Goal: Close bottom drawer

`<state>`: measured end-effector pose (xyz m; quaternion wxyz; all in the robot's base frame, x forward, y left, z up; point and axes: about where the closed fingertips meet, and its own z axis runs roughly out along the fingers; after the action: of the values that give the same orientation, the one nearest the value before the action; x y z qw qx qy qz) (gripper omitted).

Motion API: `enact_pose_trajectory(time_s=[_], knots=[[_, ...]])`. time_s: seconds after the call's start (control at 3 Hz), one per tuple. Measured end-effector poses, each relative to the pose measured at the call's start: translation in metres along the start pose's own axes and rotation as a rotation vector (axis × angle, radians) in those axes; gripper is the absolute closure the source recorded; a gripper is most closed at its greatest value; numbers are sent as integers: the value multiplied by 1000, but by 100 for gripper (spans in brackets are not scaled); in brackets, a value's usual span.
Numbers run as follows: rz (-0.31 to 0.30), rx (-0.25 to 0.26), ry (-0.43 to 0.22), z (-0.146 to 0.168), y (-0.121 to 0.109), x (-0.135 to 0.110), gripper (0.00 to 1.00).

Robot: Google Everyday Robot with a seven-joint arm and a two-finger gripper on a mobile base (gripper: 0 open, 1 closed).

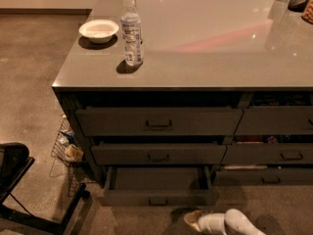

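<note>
**End effector** (194,221): Pale tip on a white arm, low at the bottom edge of the view. It sits just in front of the bottom drawer's front panel, right of the pull. Whether it is open or closed cannot be told, and it carries nothing visible. Contact with the panel cannot be confirmed. Judged placement: low and angled left to the panel, so that a forward push might not drive the drawer straight in.

**Bottom drawer** (156,179): Lowest of the wide stack, standing partly out. A strip of its dark inner floor shows behind the front panel. The task is judged underway but not finished. A push right of centre could skew the drawer on its rails.

**Pull** (157,201): Small and dark, at the centre of the panel. It is not needed for closing.

**Middle drawer** (159,153) and **top drawer** (159,122): Directly above, both shut or nearly so. The open one juts out below them, which is likely why the approach is from floor level.

**Narrower stack** (279,154): To the right, not part of the job.

**Table** (220,53): Its grey top caps both stacks.

**Water bottle** (132,31): Upright near the table's left front. It is tall and light, so a hard shove on the drawer might rock it.

**White bowl** (99,30): Near the bottle, toward the table's left edge.

**Wire basket** (65,147): On the floor against the left side, clear of the drawer's path.
</note>
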<state>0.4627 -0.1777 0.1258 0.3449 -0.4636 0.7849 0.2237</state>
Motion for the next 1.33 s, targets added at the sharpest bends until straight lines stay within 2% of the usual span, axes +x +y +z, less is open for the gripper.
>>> enact_pose_trajectory(time_s=[0.67,1.0,1.33], knots=[[-125,-11,-57,56,-64,-82,100],[-128,-11,-58,57,-64,-83,100],[-157,-7,-64,70,-85,-100,100]])
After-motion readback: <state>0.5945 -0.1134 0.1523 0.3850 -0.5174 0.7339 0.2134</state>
